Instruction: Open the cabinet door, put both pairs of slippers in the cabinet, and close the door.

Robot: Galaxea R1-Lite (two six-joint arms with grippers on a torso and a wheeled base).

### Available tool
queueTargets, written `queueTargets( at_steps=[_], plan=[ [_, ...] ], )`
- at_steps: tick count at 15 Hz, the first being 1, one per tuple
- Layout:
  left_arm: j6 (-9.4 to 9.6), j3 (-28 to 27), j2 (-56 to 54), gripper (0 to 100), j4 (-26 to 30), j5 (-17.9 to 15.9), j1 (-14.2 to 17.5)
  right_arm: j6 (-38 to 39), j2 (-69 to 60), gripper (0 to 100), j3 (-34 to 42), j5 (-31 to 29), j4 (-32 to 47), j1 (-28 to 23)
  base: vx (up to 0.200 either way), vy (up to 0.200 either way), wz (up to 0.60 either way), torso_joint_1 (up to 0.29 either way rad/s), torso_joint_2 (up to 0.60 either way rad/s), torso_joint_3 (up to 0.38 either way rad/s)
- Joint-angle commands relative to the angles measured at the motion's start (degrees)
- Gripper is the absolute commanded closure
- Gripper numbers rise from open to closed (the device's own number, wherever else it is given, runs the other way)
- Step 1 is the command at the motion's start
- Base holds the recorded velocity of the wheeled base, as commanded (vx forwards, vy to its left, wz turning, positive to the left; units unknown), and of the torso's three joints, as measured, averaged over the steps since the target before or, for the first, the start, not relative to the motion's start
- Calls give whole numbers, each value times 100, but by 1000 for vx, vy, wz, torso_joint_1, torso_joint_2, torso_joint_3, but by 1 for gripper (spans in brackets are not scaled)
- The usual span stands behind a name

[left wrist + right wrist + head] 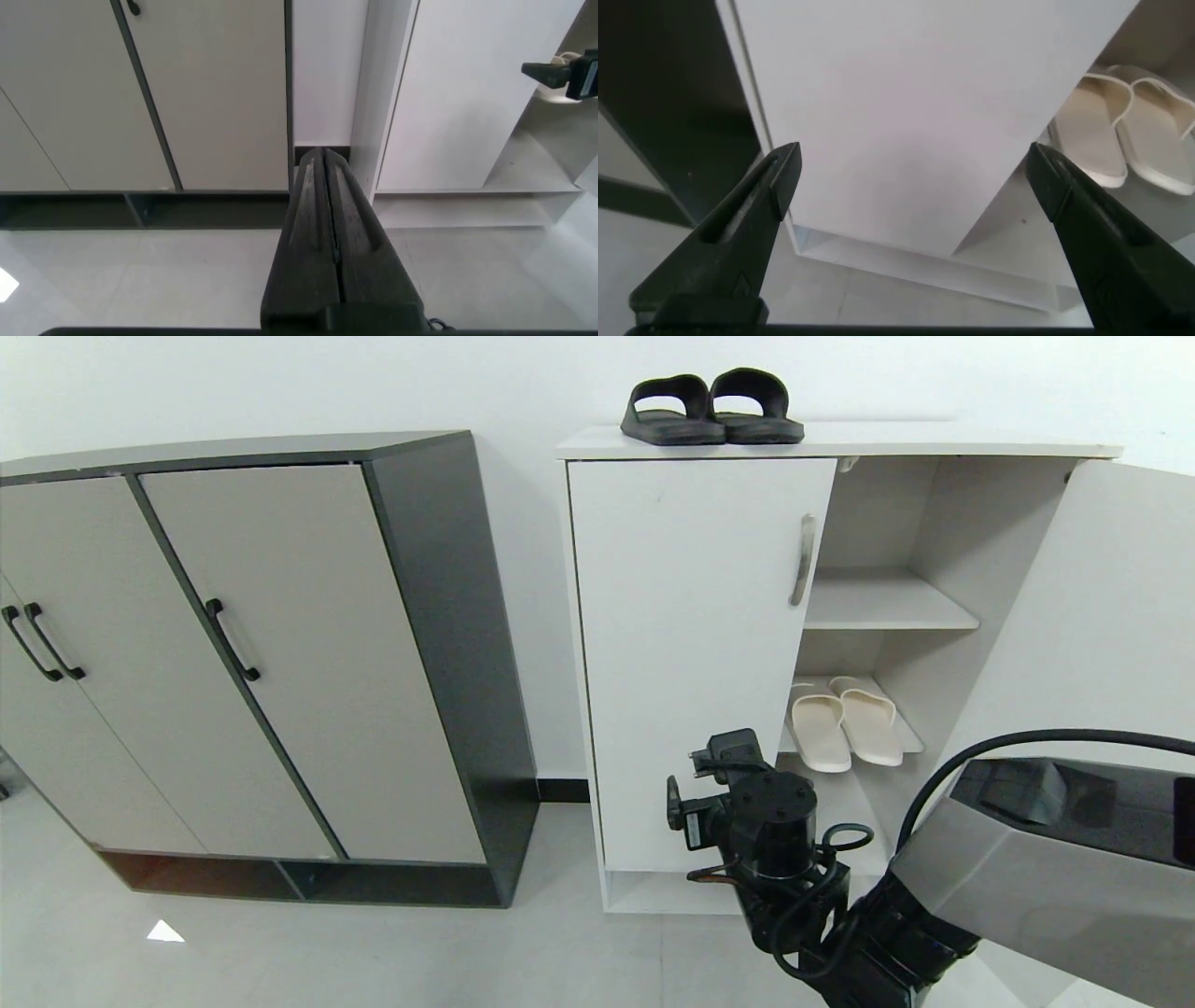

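A white cabinet (695,663) stands ahead with its left door shut and its right door (1106,616) swung open. On its top sits a pair of black slippers (711,411). A cream pair (845,723) lies on the lower shelf inside, and I see the same cream pair (1125,126) in the right wrist view. My right arm (761,812) hangs low in front of the shut door. My right gripper (912,159) is open wide with nothing in it and faces that door. My left gripper (324,159) is shut on nothing, low over the floor, and points at the gap between the two cabinets.
A dark cabinet (280,663) with shut grey doors and black handles stands to the left of the white one. The upper shelf (887,602) inside the white cabinet is bare. Pale tiled floor (373,952) lies in front of both.
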Motion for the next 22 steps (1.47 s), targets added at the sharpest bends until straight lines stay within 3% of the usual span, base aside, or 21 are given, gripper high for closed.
queueTargets(
  at_steps=[1, 6, 10, 22],
  plan=[
    [-1, 0, 4, 100, 0, 2, 0, -3, 48, 0, -2, -1, -3, 2, 0, 0, 0, 0, 0, 0],
    [-1, 0, 4, 100, 0, 2, 0, -3, 84, 0, -2, -1, -21, 2, 0, 0, 0, 0, 0, 0],
    [-1, 0, 4, 100, 0, 2, 0, -12, 84, 0, -2, -9, -47, 2, 0, 0, 0, 17, -200, -300],
    [16, 0, 4, 100, 0, 2, 0, -12, 84, 0, 7, -9, -47, 2, 0, 0, 0, 115, -489, -338]
  ],
)
